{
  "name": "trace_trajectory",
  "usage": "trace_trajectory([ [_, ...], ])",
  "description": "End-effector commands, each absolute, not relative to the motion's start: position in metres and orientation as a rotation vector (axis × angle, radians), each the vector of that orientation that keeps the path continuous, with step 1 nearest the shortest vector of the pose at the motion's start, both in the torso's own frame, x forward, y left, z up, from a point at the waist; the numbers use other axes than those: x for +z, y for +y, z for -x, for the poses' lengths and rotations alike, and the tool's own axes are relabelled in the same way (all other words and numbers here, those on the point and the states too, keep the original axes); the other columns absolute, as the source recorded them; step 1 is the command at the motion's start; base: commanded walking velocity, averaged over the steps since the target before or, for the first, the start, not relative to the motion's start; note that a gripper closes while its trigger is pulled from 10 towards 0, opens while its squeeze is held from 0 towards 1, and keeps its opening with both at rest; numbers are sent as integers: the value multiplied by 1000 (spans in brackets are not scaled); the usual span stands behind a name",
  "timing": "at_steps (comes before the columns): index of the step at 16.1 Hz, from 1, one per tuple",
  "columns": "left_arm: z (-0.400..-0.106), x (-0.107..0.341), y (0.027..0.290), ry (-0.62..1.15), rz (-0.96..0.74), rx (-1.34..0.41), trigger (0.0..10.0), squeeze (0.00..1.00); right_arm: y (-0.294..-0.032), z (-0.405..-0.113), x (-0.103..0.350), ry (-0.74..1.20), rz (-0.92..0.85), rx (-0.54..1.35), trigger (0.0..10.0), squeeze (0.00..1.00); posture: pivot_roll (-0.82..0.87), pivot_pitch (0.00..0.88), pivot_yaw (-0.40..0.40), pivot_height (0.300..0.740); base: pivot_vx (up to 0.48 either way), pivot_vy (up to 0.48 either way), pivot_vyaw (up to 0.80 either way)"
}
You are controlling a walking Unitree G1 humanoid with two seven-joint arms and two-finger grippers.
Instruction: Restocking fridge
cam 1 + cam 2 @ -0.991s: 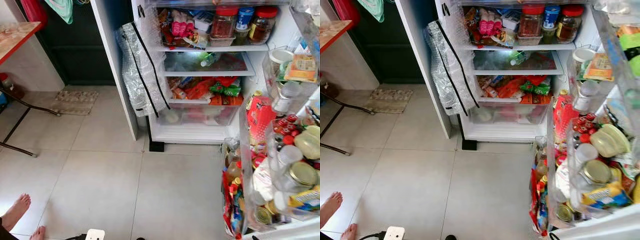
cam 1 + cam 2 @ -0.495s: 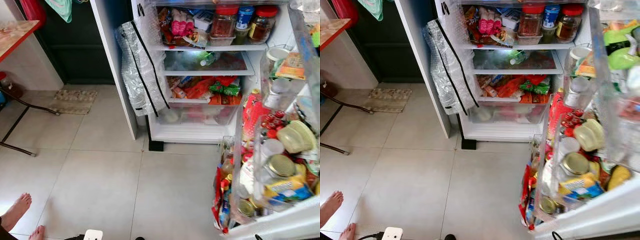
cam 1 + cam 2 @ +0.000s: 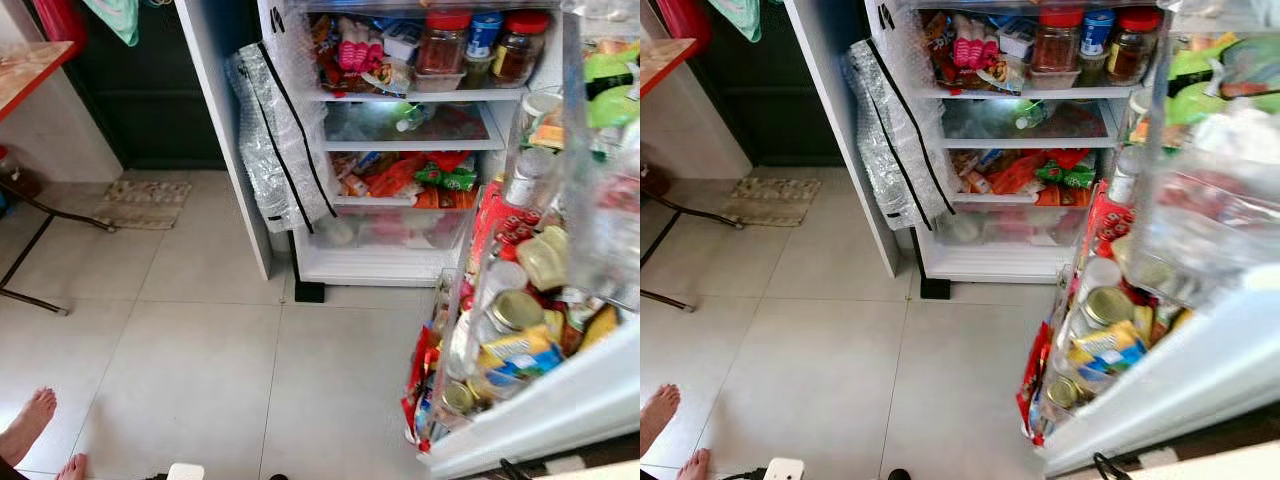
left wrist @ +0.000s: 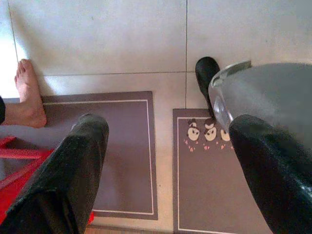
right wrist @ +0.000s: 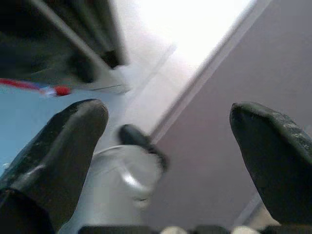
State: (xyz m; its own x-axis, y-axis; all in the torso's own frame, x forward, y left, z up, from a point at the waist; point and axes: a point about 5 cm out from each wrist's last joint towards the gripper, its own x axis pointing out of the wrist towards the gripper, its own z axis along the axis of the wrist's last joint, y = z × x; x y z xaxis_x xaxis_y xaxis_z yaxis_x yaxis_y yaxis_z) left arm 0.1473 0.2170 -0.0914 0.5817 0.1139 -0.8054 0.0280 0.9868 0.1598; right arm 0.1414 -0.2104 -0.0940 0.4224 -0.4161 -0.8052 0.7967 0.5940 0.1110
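Grey mats (image 4: 126,156) under left claw (image 4: 170,165).

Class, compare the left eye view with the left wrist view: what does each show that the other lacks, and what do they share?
Left eye view: the open fridge, its stocked door, red-lidded jars on the top shelf, and a silver bag hanging at its edge. Left wrist view: the open left tool above two brown mats, one with cartoon faces. Shared: the pale tiled floor and a person's bare foot.
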Motion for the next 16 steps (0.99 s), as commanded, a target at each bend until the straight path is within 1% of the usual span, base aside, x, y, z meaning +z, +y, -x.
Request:
trace_trajectory([
  [1,-137,-95,222,990,-169,56,10000,0,-217,-151,-88,736,-553,-749,10000,0,-36,152,23,740,0,0,0],
  [4,-138,-94,223,991,-171,59,10000,0,-215,-154,-88,735,-550,-686,10000,0,-36,154,23,740,0,0,0],
  [5,-138,-94,223,991,-171,60,10000,0,-239,-128,-91,722,-539,-693,10000,0,-35,155,24,740,0,0,0],
  [6,-138,-94,223,993,-171,58,10000,0,-292,-65,-85,679,-513,-716,10000,0,-39,158,27,740,0,0,0],
  [8,-137,-95,223,995,-171,56,10000,0,-296,-65,-83,666,-511,-685,10000,0,-42,162,30,740,0,0,0],
  [10,-137,-95,223,999,-172,52,10000,0,-290,-77,-80,614,-547,-608,10000,0,-43,164,32,740,0,0,0],
  [14,-139,-94,222,993,-174,50,10000,0,-295,-69,-81,638,-536,-641,10000,0,-45,164,33,740,0,0,0],
  [16,-142,-94,220,984,-172,44,10000,0,-298,-75,-77,599,-555,-585,10000,0,-49,163,32,740,0,0,0],
])
